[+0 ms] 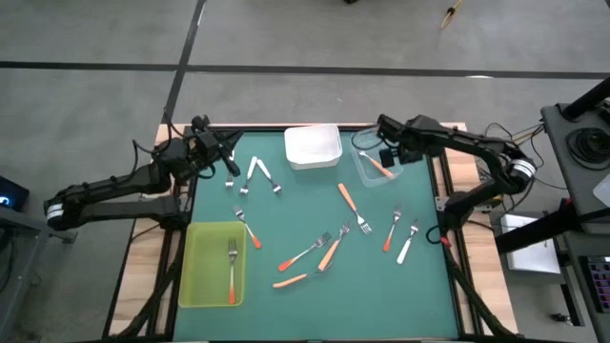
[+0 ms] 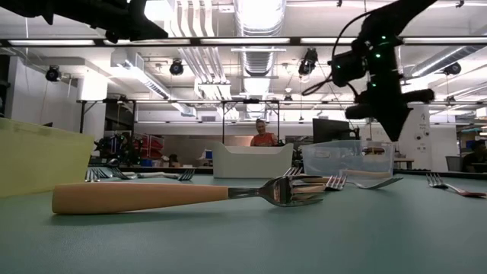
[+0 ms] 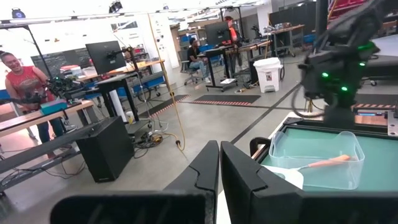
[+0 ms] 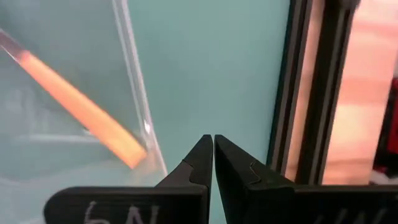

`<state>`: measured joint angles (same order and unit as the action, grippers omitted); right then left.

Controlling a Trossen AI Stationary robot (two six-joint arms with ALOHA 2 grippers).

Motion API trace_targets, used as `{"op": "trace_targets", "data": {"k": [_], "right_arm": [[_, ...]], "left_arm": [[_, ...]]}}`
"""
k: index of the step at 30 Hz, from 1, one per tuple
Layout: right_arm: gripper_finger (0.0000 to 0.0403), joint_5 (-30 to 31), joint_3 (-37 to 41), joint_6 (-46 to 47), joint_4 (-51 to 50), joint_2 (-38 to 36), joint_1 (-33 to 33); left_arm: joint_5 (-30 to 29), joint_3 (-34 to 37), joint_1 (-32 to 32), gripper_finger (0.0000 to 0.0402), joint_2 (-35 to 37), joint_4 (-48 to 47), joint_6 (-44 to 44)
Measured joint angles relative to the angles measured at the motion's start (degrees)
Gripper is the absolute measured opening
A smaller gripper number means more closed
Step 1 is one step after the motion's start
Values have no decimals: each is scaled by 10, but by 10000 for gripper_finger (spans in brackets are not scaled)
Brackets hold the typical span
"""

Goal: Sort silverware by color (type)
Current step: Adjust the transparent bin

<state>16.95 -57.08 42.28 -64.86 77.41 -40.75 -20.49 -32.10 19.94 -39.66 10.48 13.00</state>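
Three trays stand on the green table point(image 1: 315, 305), and read from the left they hint at the sorting plan: the yellow-green tray point(image 1: 195, 272) at the near left already holds one red-orange fork point(image 1: 232, 272), the white tray point(image 1: 313, 146) at the far middle looks empty, and the clear tray point(image 1: 374, 170) at the far right holds one light-orange fork point(image 1: 378, 166), so each tray probably takes one handle colour. The left gripper point(image 1: 232, 152) hangs above the far left corner with its jaws pressed together on nothing, near three white-handled forks point(image 1: 257, 173) that would suit the white tray. The rest of the silverware point(image 1: 329, 250) lies loose across the middle and right of the mat, red-orange, light-orange and white handles mixed, so most of the sorting seems undone. The right gripper point(image 1: 389, 152) hovers over the clear tray's right edge, jaws fully closed and empty, which fits a fork just dropped there, though that is only a guess. The sole writing in view is a few white marks on the right gripper's body in its wrist view, too cut off to read.
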Motion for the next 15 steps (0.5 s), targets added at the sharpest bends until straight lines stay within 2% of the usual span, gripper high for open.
{"op": "trace_targets", "data": {"k": [7, 15], "right_arm": [[9, -24, 76, 62, 67, -64, 66], [9, -30, 92, 107, 122, -80, 125]], "left_arm": [[0, 0, 0, 0, 0, 1, 0], [0, 0, 0, 0, 0, 1, -1]]}}
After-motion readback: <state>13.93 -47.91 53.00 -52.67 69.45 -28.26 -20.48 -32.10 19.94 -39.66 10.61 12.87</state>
